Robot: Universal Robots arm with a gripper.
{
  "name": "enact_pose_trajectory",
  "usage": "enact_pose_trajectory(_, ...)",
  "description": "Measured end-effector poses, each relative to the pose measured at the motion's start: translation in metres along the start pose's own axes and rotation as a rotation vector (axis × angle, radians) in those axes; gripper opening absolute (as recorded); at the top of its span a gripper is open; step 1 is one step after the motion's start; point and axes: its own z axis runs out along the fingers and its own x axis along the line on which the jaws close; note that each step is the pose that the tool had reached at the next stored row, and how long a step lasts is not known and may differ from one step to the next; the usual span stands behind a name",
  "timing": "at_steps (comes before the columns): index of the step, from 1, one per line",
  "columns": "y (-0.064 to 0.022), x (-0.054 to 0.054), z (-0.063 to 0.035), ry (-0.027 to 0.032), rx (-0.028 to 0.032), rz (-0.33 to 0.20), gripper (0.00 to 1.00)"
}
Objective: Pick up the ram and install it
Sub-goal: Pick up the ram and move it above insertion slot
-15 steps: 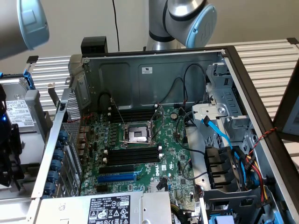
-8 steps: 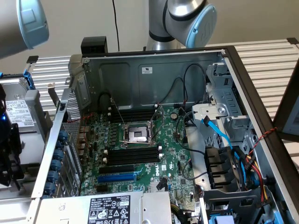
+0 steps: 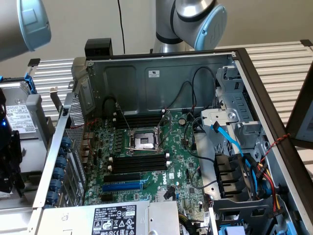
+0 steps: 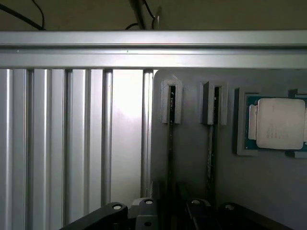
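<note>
In the wrist view, two ram sticks stand on edge in a grey holder plate (image 4: 192, 158), each a thin dark line capped by a grey clip. One ram (image 4: 171, 143) runs down between my gripper's (image 4: 171, 211) black fingers (image 4: 146, 208), which stand apart on either side of it with a gap showing. The other ram (image 4: 211, 143) is one slot over, beside the fingers. In the exterior view the open computer case shows the green motherboard (image 3: 181, 166) with black memory slots (image 3: 139, 162) below the CPU socket (image 3: 144, 141) and more slots (image 3: 139, 120) above it.
A processor (image 4: 280, 123) lies in a holder beside the ram sticks. Ribbed aluminium table profiles (image 4: 62, 143) border the holder plate. Inside the case are a blue expansion slot (image 3: 122, 186), blue cables (image 3: 230, 142), drive cages (image 3: 234, 122) and the case walls (image 3: 146, 78). The arm's link (image 3: 24, 24) hangs at the exterior view's left.
</note>
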Motion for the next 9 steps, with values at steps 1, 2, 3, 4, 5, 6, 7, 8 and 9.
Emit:
enact_pose_trajectory(1, 0.0001, 0.0001, -0.0007, 0.0002, -0.0003, 0.000, 0.27)
enact_pose_trajectory(2, 0.0000, 0.0001, -0.0011, 0.0000, 0.0000, 0.000, 0.27)
enact_pose_trajectory(3, 0.0000, 0.0001, -0.0012, -0.0001, 0.0003, 0.000, 0.27)
enact_pose_trajectory(4, 0.0000, 0.0001, -0.0011, -0.0002, 0.0009, 0.000, 0.27)
enact_pose_trajectory(5, 0.0000, 0.0001, -0.0012, -0.0001, 0.0010, 0.000, 0.27)
enact_pose_trajectory(6, 0.0000, 0.0001, -0.0012, -0.0001, 0.0011, 0.000, 0.27)
enact_pose_trajectory(7, 0.0000, 0.0001, -0.0012, -0.0001, 0.0010, 0.000, 0.27)
enact_pose_trajectory(8, 0.0000, 0.0001, -0.0012, -0.0001, 0.0010, 0.000, 0.27)
enact_pose_trajectory(9, 0.0000, 0.0001, -0.0012, 0.0000, 0.0011, 0.000, 0.27)
